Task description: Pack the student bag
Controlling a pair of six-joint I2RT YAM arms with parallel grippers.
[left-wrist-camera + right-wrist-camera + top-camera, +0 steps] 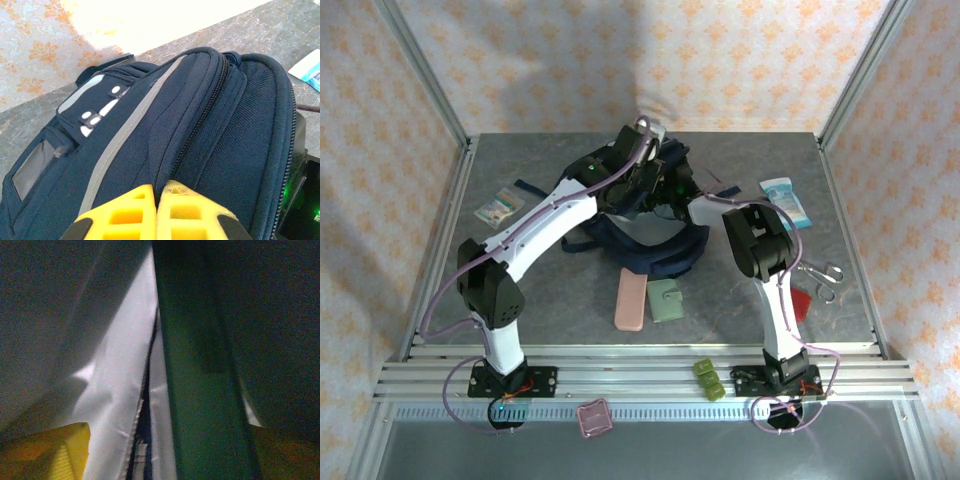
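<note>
The student bag (pixel 655 245) is a large navy backpack with grey trim, lying at the middle back of the table. In the left wrist view my left gripper (pixel 161 187) is shut on a fold of the bag's fabric (pixel 200 125) beside a zipper at its top. My right gripper (pixel 170 440) is inside the bag, in the dark. Its yellow fingers (pixel 55 452) stand wide apart, open. A flat dark-green item (pixel 205 390) stands upright between them, close to the right-hand finger, against the pale lining (pixel 125 380).
A pink case (pixel 631 300) and a green wallet (pixel 667 299) lie in front of the bag. A small packet (pixel 499 207) is at the left; a blue-white packet (pixel 786 200), scissors (pixel 825 275) and a red item (pixel 803 303) at the right. Metal frame posts and patterned walls enclose the table.
</note>
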